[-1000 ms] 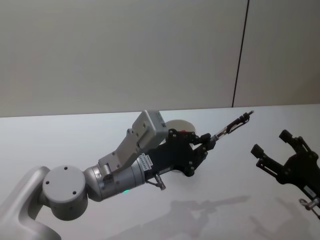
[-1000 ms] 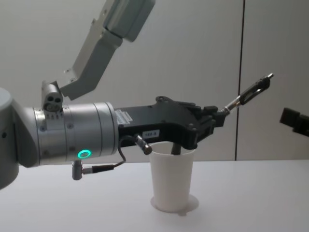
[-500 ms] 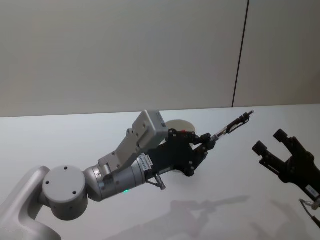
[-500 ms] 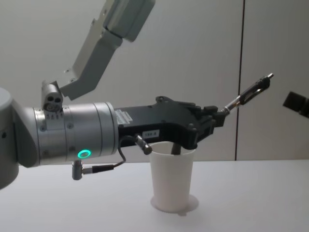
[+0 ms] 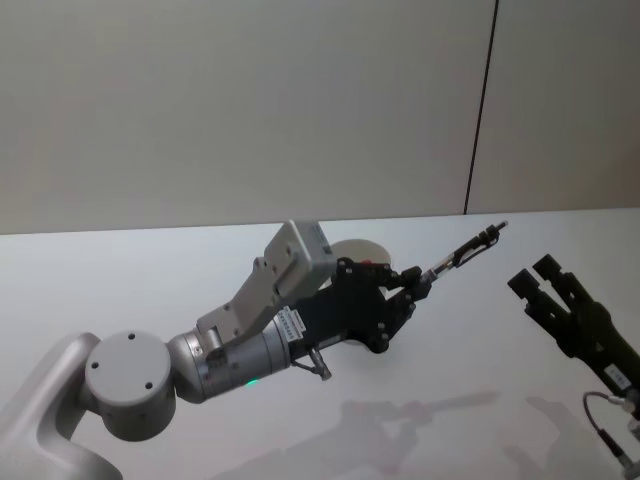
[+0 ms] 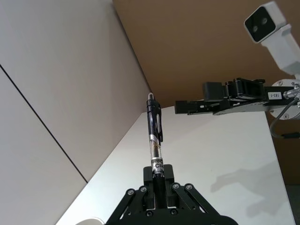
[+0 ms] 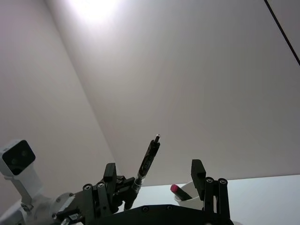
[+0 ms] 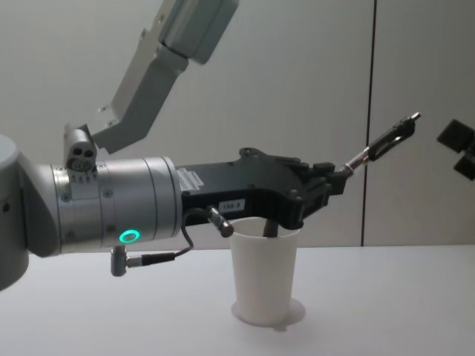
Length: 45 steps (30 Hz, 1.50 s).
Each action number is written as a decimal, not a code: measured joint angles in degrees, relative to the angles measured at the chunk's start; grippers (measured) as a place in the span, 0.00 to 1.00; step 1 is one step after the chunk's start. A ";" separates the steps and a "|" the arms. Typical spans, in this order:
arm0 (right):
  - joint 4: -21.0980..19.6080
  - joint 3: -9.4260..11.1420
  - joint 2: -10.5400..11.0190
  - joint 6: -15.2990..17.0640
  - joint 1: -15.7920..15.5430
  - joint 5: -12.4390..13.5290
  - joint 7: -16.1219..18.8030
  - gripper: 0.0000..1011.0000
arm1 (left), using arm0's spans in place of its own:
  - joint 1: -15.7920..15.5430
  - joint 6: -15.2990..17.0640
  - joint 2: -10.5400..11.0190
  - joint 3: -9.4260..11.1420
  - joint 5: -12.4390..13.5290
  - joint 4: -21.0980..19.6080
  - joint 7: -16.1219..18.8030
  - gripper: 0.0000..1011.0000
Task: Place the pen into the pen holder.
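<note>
Two tools are over the white worktop [image 5: 120, 290]. The left tool [image 8: 338, 182] grips the lower end of a black pen [image 8: 386, 139] just above the rim of the pen holder [image 8: 265, 274] — the pen slants up toward the right. The holder stands near the far edge. The right tool [image 5: 536, 276] hovers near the right edge — fingers wide apart, holding nothing.

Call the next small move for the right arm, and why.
Probably ease the right gripper toward the clip end of the pen until its open jaws straddle it. The left gripper is shut on the pen's lower end, holding it tilted up, away from the pen holder; the right gripper sits open, apart from the tip.
</note>
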 joint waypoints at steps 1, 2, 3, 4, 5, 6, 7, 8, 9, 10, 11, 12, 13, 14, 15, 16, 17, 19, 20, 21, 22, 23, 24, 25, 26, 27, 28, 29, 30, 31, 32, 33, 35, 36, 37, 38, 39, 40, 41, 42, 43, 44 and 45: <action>1.00 -0.19 -0.36 0.16 0.49 1.26 0.93 0.99 | 0.00 0.00 0.00 0.00 0.00 0.00 0.00 0.14; 1.00 -0.19 -0.36 0.16 0.49 1.26 0.93 0.99 | 0.00 0.00 0.00 0.00 0.00 0.00 0.00 0.14; 1.91 -0.38 -0.71 0.34 0.98 2.33 1.74 0.99 | 0.00 0.00 0.00 0.00 0.00 0.00 0.00 0.14; 2.64 -0.53 -0.99 0.43 1.36 2.83 2.13 0.99 | 0.00 0.00 0.00 0.00 0.00 0.00 0.00 0.14; 3.07 -0.64 -1.16 0.51 1.60 3.38 2.61 0.99 | 0.00 0.00 0.00 0.00 0.00 0.00 0.00 0.14; 4.22 -0.91 -1.58 0.64 2.23 4.22 3.32 0.99 | 0.00 0.00 0.00 0.00 0.00 0.00 0.00 0.14; 4.78 -1.03 -1.78 0.70 2.52 4.62 3.67 0.99 | 0.00 0.00 0.00 0.00 0.00 0.00 0.00 0.14; 5.22 -1.15 -1.96 0.76 2.78 5.01 3.99 0.99 | 0.00 0.00 0.00 0.00 0.00 0.00 0.00 0.14; 6.17 -1.42 -2.39 0.88 3.33 5.80 4.66 0.99 | 0.00 0.00 0.00 0.00 0.00 0.00 0.00 0.14; 6.60 -1.55 -2.56 0.92 3.58 6.11 4.95 0.99 | 0.00 0.00 0.00 0.00 0.00 0.00 0.00 0.14; 7.24 -1.71 -2.82 0.96 3.93 6.43 5.25 0.99 | 0.00 0.00 0.00 0.00 0.00 0.00 0.00 0.14; 8.10 -1.99 -3.19 1.04 4.47 7.03 5.87 0.99 | 0.00 0.00 0.00 0.00 0.00 0.00 0.00 0.14; 8.51 -2.11 -3.36 1.10 4.72 7.28 6.15 0.99 | 0.00 0.00 0.00 0.00 0.00 0.00 0.00 0.14; 9.08 -2.28 -3.59 1.14 5.06 7.49 6.39 0.99 | 0.00 0.00 0.00 0.00 0.00 0.00 0.00 0.14; 9.46 -2.39 -3.75 1.19 5.28 7.72 6.64 0.99 | 0.00 0.00 0.00 0.00 0.00 0.00 0.00 0.14; 10.20 -2.65 -4.11 1.29 5.76 8.06 7.09 0.99 | 0.00 0.00 0.00 0.00 0.00 0.00 0.00 0.14; 10.96 -2.92 -4.47 1.37 6.27 8.32 7.45 0.99 | 0.00 0.00 0.00 0.00 0.00 0.00 0.00 0.14; 11.70 -3.19 -4.81 1.47 6.75 8.58 7.86 0.99 | 0.00 0.00 0.00 0.00 0.01 0.00 0.00 0.14; 12.09 -3.35 -4.99 1.55 7.03 8.74 8.12 0.99 | 0.00 0.00 0.00 0.00 0.00 0.00 0.00 0.14; 12.34 -3.44 -5.11 1.60 7.21 8.83 8.27 0.99 | 0.00 0.00 0.00 0.00 0.00 0.00 0.00 0.14; 12.89 -3.66 -5.37 1.72 7.63 8.95 8.55 0.99 | 0.00 0.00 0.00 0.00 0.00 0.00 0.00 0.14; 13.26 -3.82 -5.55 1.77 7.90 9.03 8.68 0.99 | 0.00 0.00 0.00 0.00 0.00 0.00 0.00 0.14; 13.52 -3.94 -5.68 1.81 8.09 9.09 8.80 0.99 | 0.00 0.00 0.00 0.00 0.00 0.00 0.00 0.14; 14.08 -4.19 -5.98 1.92 8.52 9.21 9.07 0.99 | 0.00 0.00 0.00 0.00 0.01 0.00 0.00 0.14; 14.29 -4.29 -6.09 1.98 8.69 9.26 9.18 0.99 | 0.00 0.00 0.00 0.00 0.00 0.00 0.00 0.14; 14.50 -4.39 -6.20 2.02 8.87 9.29 9.27 0.99 | 0.00 0.00 0.00 0.00 0.00 0.00 0.00 0.14; 14.72 -4.49 -6.31 2.07 9.05 9.31 9.38 0.99 | 0.00 0.00 0.00 0.00 0.00 0.00 0.00 0.14; 15.18 -4.69 -6.55 2.17 9.42 9.36 9.59 0.99 | 0.00 0.00 0.00 0.00 0.00 0.00 0.00 0.14; 15.32 -4.75 -6.62 2.20 9.58 9.38 9.66 0.99 | 0.00 0.00 0.00 0.00 0.01 0.00 0.00 0.14; 15.76 -4.95 -6.83 2.25 9.88 9.44 9.84 0.99 | 0.00 0.00 0.00 0.00 0.00 0.00 0.00 0.14; 15.94 -5.02 -6.91 2.26 10.02 9.46 9.88 0.99 | 0.00 0.00 0.00 0.00 0.00 0.00 0.00 0.14; 16.17 -5.13 -7.02 2.28 10.19 9.50 9.96 0.99 | 0.00 0.00 0.00 0.00 0.01 0.00 0.00 0.14; 16.65 -5.33 -7.26 2.31 10.57 9.59 10.11 0.99 | 0.00 0.00 0.00 0.00 0.00 0.00 0.00 0.14; 16.80 -5.39 -7.34 2.32 10.69 9.62 10.18 0.99 | 0.00 0.00 0.00 0.00 0.00 0.00 0.00 0.14; 16.95 -5.45 -7.41 2.32 10.80 9.67 10.25 0.99 | 0.00 0.00 0.00 0.00 0.00 0.00 0.00 0.14; 17.09 -5.51 -7.47 2.32 10.90 9.72 10.31 0.99 | 0.00 0.00 0.00 0.00 0.00 0.00 0.00 0.14; 17.37 -5.63 -7.62 2.32 11.10 9.79 10.41 0.99 | 0.00 0.00 0.00 0.00 0.00 0.00 0.00 0.14; 17.55 -5.69 -7.69 2.32 11.22 9.84 10.45 0.99 | 0.00 0.00 0.00 0.00 0.00 0.00 0.00 0.14; 17.69 -5.74 -7.75 2.31 11.31 9.87 10.50 0.99 | 0.00 0.00 0.00 0.00 0.00 0.00 0.00 0.14; 17.98 -5.84 -7.87 2.26 11.51 9.97 10.61 0.99 | 0.00 0.00 0.00 0.00 0.01 0.00 0.00 0.14; 18.20 -5.91 -7.96 2.22 11.65 10.04 10.71 0.99 | 0.00 0.00 0.00 0.00 0.00 0.00 0.00 0.14; 18.30 -5.96 -8.00 2.18 11.71 10.09 10.77 0.99 | 0.00 0.00 0.00 0.00 0.00 0.00 0.00 0.14; 18.39 -5.99 -8.03 2.14 11.78 10.14 10.81 0.99 | 0.00 0.00 0.00 0.00 0.01 0.00 0.00 0.14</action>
